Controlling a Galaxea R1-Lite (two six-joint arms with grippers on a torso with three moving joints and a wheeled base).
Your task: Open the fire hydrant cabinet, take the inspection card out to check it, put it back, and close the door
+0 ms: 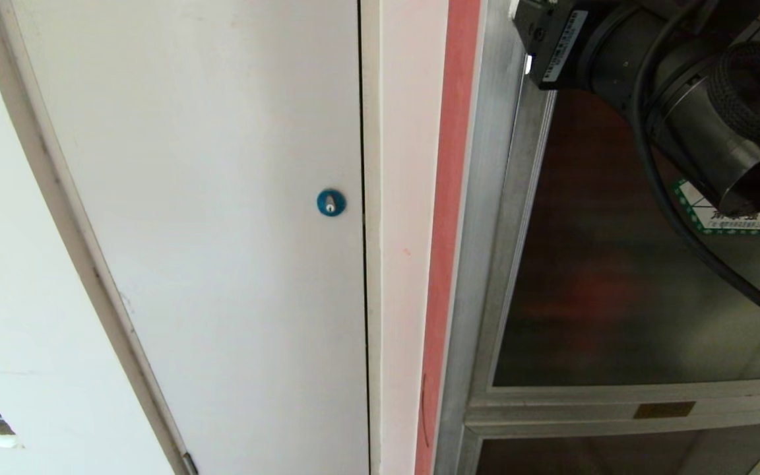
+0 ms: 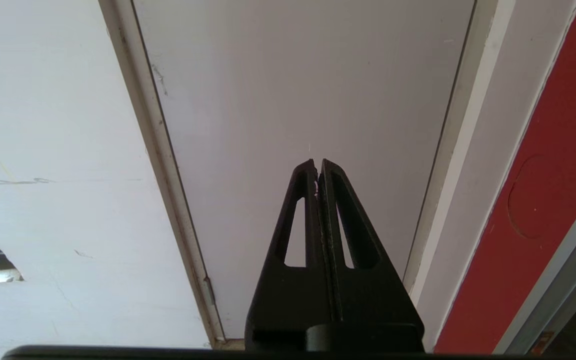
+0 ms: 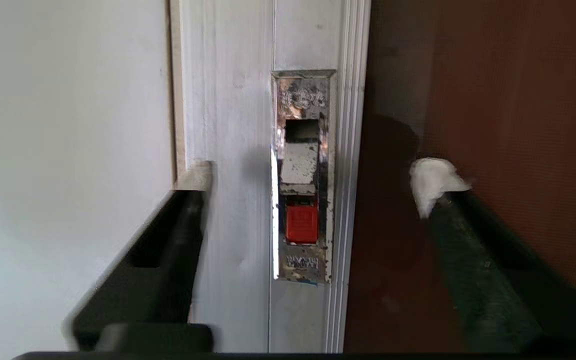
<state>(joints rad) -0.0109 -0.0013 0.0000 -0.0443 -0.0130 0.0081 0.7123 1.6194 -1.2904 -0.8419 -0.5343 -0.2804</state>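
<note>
While the door (image 1: 617,277) of the cabinet (image 1: 485,231) stands shut in the right half of the head view, its dark glass fills the frame from the silver upright at centre right down to a lower rail near the bottom edge. A green-bordered sticker (image 1: 736,214) shows at the right edge, partly hidden by the right arm (image 1: 696,86), which comes in from the upper right corner with a black cable looping down across the glass. A red strip (image 1: 449,218) runs top to bottom just left of the silver frame, and left of that is a white door (image 1: 221,218) with a blue lock (image 1: 331,202) near the frame's middle.

In the right wrist view the right gripper (image 3: 318,175) is spread wide, holding nothing. One finger (image 3: 168,250) sits at lower left over the pale frame, the other at lower right over the dark glass, its tip wrapped in something white. Between them, in the centre, is the worn metal latch (image 3: 302,175) with its red button (image 3: 301,222) in the lower part. Whether the fingertips touch the door I cannot tell.

In the left wrist view the left gripper (image 2: 318,167) rises from the bottom centre with its fingers pressed together and empty, pointing at the white door; the red strip lies along the right side.

The card is not visible in any view.
</note>
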